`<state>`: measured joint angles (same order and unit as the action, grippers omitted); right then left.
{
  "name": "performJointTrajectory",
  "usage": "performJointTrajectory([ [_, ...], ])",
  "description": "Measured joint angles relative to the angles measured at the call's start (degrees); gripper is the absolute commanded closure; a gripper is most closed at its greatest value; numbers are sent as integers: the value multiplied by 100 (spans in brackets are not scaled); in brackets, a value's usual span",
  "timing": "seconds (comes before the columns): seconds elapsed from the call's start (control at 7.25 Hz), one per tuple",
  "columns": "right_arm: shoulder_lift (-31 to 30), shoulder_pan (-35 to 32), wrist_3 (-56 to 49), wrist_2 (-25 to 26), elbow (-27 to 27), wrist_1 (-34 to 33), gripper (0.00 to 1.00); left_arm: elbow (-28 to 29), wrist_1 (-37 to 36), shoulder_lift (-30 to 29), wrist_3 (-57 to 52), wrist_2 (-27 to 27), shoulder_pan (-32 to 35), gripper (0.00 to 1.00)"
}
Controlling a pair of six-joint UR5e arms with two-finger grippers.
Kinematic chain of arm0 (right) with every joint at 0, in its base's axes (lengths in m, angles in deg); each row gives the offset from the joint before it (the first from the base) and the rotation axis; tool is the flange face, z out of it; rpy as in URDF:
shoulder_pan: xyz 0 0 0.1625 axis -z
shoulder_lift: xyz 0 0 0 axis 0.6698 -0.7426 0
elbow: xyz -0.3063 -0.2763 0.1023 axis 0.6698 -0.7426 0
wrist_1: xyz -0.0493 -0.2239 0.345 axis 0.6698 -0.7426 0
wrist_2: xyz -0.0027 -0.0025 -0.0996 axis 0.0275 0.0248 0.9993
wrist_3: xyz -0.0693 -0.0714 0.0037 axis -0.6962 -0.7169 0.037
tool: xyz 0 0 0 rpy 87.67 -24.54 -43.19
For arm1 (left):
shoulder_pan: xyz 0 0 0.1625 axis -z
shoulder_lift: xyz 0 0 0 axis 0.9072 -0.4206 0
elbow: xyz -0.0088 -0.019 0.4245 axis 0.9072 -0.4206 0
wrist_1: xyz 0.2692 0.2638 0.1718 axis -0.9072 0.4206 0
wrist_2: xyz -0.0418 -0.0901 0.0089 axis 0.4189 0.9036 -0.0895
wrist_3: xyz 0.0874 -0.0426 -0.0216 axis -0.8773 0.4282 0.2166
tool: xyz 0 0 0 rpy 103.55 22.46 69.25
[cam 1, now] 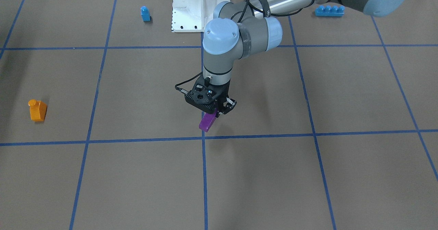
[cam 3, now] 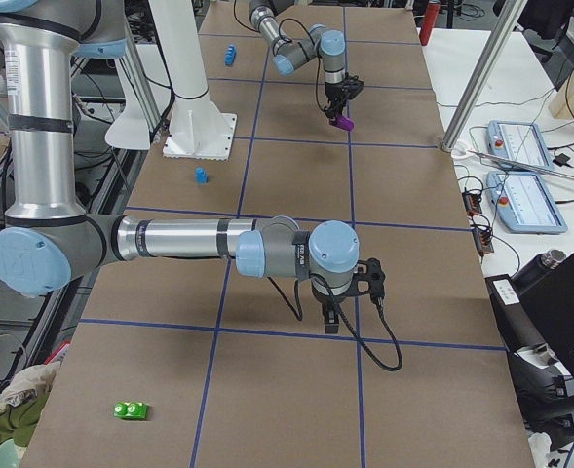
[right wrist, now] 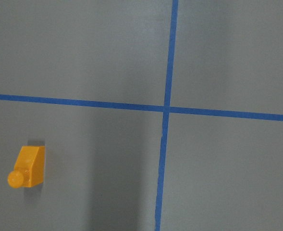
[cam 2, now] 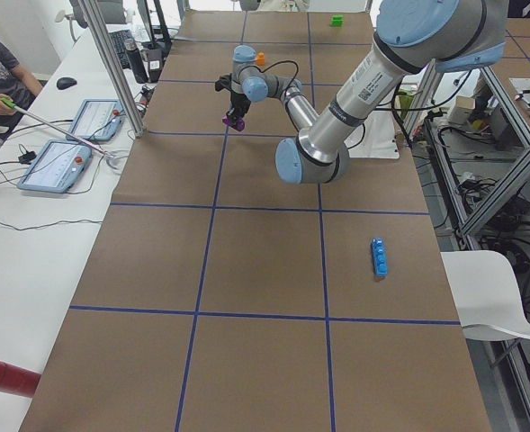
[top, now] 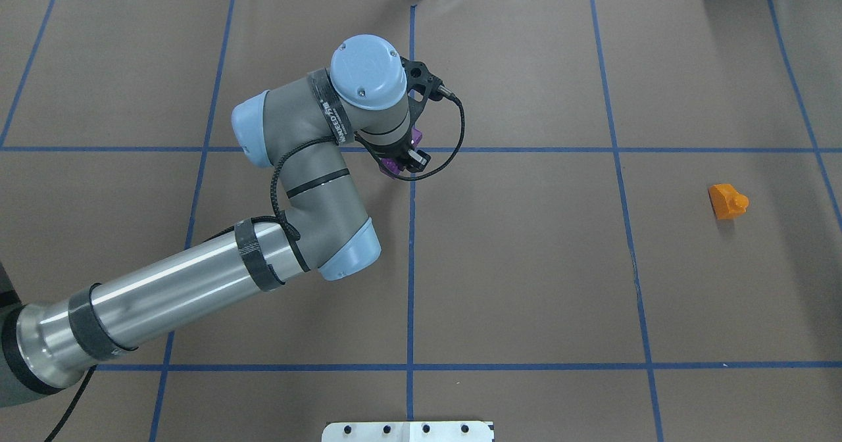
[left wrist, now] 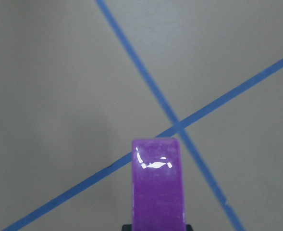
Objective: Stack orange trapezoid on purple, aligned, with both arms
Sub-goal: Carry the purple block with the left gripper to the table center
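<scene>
My left gripper [cam 1: 215,113] is shut on the purple brick [cam 1: 207,123] and holds it tilted just over the table, near a crossing of blue tape lines. The brick fills the lower middle of the left wrist view [left wrist: 158,187] and peeks out under the wrist in the overhead view [top: 393,164]. The orange trapezoid [top: 727,202] lies on its side on the table far to my right, also in the front view [cam 1: 37,111] and the right wrist view [right wrist: 28,167]. My right gripper [cam 3: 331,314] hangs over the table; I cannot tell whether it is open or shut.
A small blue single-stud brick [cam 1: 145,13] and a long blue four-stud brick [cam 1: 329,10] lie near the white robot base [cam 1: 195,7]. A green brick [cam 3: 131,410] lies at the table's right end. Operator tablets [cam 2: 62,166] sit on a side table.
</scene>
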<state>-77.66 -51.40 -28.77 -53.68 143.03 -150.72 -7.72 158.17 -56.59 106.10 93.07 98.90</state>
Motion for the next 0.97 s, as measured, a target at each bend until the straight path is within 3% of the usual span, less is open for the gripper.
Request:
performJointTrajectory([
  [0.28,0,2,32,-41,0,-2,0,351,341,-48,-12,-6,-142,100],
  [0.41,0,2,66,-55,0,-4,0,393,375,-50,-17,-7,-199,85],
  [0.69,0,2,88,-73,0,-6,0,479,396,-58,-19,-7,-298,0],
  [0.97,10,2,98,-81,0,-6,0,504,479,-66,22,-6,-326,0],
])
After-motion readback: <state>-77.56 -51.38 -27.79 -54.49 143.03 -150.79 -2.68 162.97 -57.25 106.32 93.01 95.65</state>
